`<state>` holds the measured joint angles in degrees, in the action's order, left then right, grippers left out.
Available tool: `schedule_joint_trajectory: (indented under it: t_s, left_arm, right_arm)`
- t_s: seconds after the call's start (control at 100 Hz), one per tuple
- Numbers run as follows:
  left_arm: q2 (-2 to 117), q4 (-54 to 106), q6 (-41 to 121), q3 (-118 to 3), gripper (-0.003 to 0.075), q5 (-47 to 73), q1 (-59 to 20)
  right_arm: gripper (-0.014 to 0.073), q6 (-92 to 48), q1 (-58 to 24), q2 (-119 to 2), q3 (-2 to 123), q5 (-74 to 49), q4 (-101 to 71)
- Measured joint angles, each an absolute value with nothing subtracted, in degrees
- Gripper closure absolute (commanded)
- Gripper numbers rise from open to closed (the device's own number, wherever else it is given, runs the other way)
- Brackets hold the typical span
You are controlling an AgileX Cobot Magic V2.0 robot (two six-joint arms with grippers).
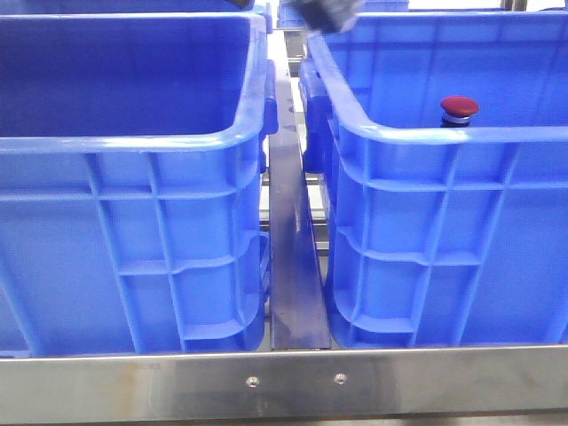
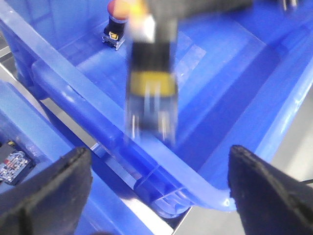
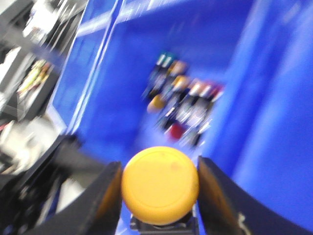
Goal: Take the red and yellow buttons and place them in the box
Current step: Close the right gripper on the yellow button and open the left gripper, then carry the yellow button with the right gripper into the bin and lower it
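My right gripper (image 3: 159, 178) is shut on the yellow button (image 3: 160, 185), holding its domed cap between both fingers. In the left wrist view the same button (image 2: 150, 85) hangs blurred over the right blue box (image 2: 161, 166), its black body and pins pointing down. A red button (image 1: 459, 108) stands inside that box (image 1: 444, 133) and also shows in the left wrist view (image 2: 116, 17). My left gripper (image 2: 159, 154) is open and empty above the box's corner rim and the gap between the two crates.
A look-alike blue crate (image 1: 133, 142) stands on the left, with a metal rail (image 1: 293, 222) between the crates. A push button's black body with metal terminals lies in it. A heap of mixed buttons (image 3: 183, 105) lies in a blue bin beyond the right gripper. A blurred dark arm part (image 1: 324, 11) is at the top.
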<state>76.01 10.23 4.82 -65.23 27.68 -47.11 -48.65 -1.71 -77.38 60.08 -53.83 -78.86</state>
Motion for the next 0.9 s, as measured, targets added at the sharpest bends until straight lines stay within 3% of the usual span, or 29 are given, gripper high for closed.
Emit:
schedule_joint_trajectory:
  t_s: [0.27, 0.61, 0.9]
  left_arm:
    - [76.0, 10.2, 4.8, -65.2, 0.0175, 27.9, -47.1]
    - [76.0, 10.2, 4.8, -65.2, 0.0175, 27.9, -47.1]
    - [76.0, 10.2, 4.8, -65.2, 0.0175, 27.9, -47.1]
  right_arm:
    - [0.0391, -63.6, 6.3, -73.2, 58.8, -49.1, -76.3]
    - [0.0391, -74.6, 6.6, -68.7, 50.0, -26.4, -75.8]
    - [0.0391, -78.5, 6.6, -72.5, 47.4, -12.0, -77.8]
